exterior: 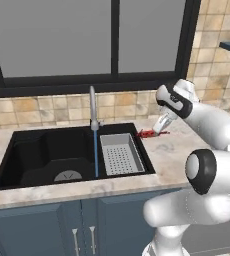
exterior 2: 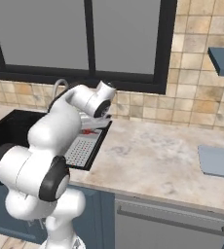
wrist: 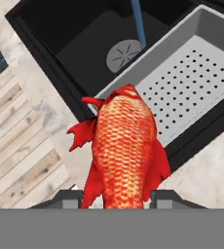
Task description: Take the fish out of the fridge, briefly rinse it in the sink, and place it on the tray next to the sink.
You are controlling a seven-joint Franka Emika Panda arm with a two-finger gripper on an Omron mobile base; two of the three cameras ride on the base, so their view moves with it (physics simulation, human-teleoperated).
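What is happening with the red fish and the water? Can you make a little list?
fish: red-orange fish, held between the fingers, above the counter edge beside the sink
sink: black basin with round drain
water: blue stream running from the faucet
drainer: grey perforated insert at the basin's right end
tray: blue-grey tray on the counter, far right, nothing on it
gripper: shut on the fish

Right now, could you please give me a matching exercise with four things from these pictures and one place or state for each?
Things:
1. fish
2. tray
3. drainer insert
4. faucet

Places or states:
A. sits in the right part of the sink
B. held in the claw
C. running a thin blue stream
D. on the counter, far right

Pairs: 1-B, 2-D, 3-A, 4-C
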